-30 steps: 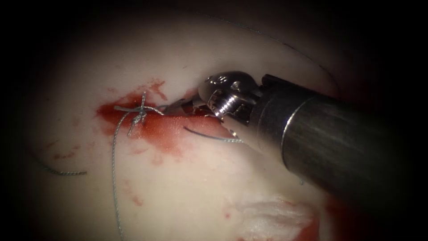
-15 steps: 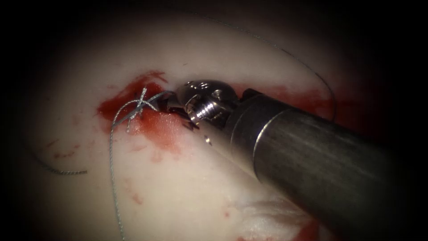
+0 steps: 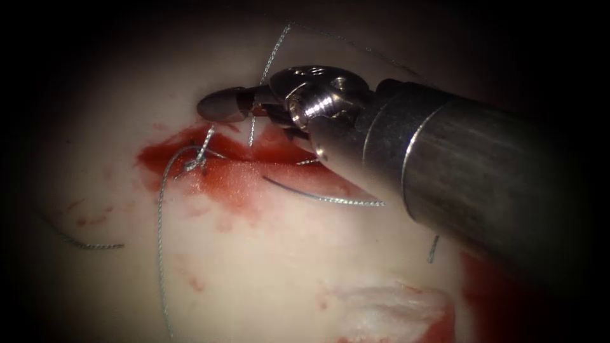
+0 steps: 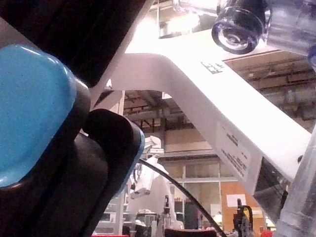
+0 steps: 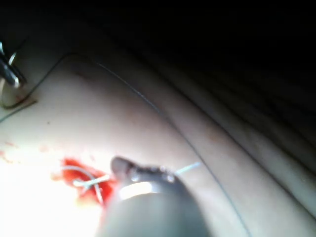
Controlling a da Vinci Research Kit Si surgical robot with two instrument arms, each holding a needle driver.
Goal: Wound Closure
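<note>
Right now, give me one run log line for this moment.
right tool: jaws shut on thread above knot | needle: not made out | cut: red fluid around it | loose thread end on tissue

Workshop hall, orange wall (image 4: 217, 195), ceiling beams (image 4: 148, 101), bright overhead light (image 4: 185, 22)

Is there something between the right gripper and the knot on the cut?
Nothing visible stands between them. In the endoscope view the right gripper, shut on the thread, is up and slightly right of the knot. That thread runs from the cut, right of the knot, up to the gripper, over the red fluid on the tissue.
</note>
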